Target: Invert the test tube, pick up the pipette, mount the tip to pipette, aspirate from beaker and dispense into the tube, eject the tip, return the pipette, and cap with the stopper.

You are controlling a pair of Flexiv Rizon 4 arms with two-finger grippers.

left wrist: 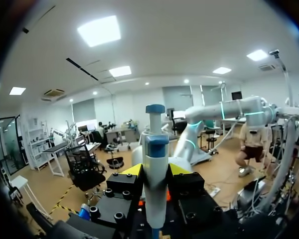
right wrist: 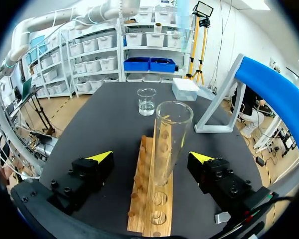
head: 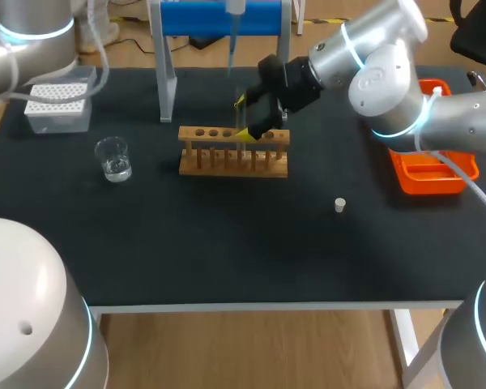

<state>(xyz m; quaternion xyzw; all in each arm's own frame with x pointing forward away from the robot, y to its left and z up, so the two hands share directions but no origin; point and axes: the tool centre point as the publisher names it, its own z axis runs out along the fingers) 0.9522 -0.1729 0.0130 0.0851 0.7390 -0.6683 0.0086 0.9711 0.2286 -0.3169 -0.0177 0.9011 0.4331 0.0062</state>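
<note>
Right tool (right wrist: 150,157): spread wide, with one finger on each side of the tube and touching it on neither side.
Tube (right wrist: 172,134): it stands mouth up in the wooden rack (right wrist: 150,214), between the fingers. I judge the turning is done and the tube only needs to be left alone.
Your move: draw the tool away in a straight line, so that no finger brushes the glass or pushes the rack along the bench (right wrist: 99,124).
Left tool (left wrist: 154,170): it looks pinched on the pipette (left wrist: 155,144), with a finger tight at each side of its body.
Pipette: in the head view it is already off the blue stand (head: 219,18) behind the rack, held in the air by the left tool. Bring it in only when the right arm is clear.
Beaker (right wrist: 146,102): it stands beyond the rack's far end, apart from it. Do not disturb it.
</note>
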